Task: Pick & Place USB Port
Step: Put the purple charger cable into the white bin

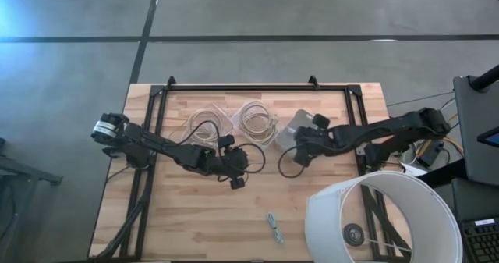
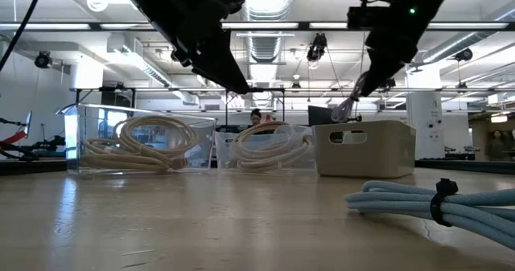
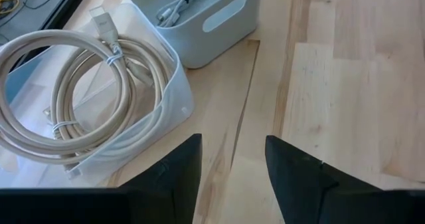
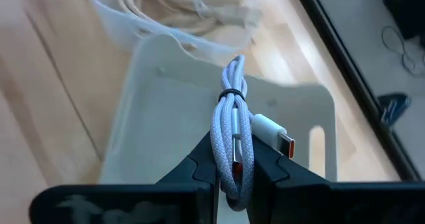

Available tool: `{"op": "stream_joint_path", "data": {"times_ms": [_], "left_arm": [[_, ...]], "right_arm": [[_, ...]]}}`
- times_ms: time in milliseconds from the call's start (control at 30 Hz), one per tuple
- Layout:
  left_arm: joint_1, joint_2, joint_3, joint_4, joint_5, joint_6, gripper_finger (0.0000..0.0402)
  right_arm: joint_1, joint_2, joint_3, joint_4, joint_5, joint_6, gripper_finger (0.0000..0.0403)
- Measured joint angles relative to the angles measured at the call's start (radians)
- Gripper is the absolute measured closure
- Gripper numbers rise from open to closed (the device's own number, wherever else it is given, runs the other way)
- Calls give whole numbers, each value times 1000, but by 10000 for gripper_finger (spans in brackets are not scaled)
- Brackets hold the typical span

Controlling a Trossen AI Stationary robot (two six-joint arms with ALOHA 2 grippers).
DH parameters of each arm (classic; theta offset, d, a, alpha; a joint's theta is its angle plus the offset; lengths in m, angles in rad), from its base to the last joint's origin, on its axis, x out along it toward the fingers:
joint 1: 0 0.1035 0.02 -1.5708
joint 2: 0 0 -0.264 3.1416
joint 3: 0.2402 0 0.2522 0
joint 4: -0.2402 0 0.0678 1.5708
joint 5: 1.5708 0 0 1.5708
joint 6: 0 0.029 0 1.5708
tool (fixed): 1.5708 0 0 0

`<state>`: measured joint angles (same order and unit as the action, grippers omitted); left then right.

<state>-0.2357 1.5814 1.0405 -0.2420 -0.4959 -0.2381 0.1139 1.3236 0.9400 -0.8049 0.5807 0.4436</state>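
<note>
My right gripper (image 4: 234,174) is clenched on a bundled grey USB cable (image 4: 234,127), holding it just above the open grey bin (image 4: 153,111) at the table's (image 1: 195,224) far side. My left gripper (image 3: 232,164) hangs released and empty over the wood near the middle, beside a clear tray (image 3: 174,94) of coiled beige cable (image 3: 73,98). Another bundled cable (image 1: 274,226) lies near the front edge.

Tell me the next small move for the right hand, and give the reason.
Probably lower slightly and open. The right hand is shut on the bundled grey USB cable, hanging above the open grey bin, so releasing there should drop it inside. The left hand waits open over the table.
</note>
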Motion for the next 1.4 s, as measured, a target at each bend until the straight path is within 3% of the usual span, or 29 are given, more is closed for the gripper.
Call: {"op": "stream_joint_path", "data": {"times_ms": [200,400,667,967,1400], "left_arm": [[1,0,0,7,0,0,232],[3,0,0,13,0,-1,232],[6,0,0,14,0,-1,232],[7,0,0,16,0,-1,232],[7,0,0,18,0,-1,232]], "right_arm": [[-26,-57,-107,75,-8,13,365],[-92,-49,-175,175,-167,-37,365],[-169,25,-178,236,-248,-58,365],[-216,120,-178,243,-267,-59,365],[-217,104,-162,233,-273,-58,365]]}}
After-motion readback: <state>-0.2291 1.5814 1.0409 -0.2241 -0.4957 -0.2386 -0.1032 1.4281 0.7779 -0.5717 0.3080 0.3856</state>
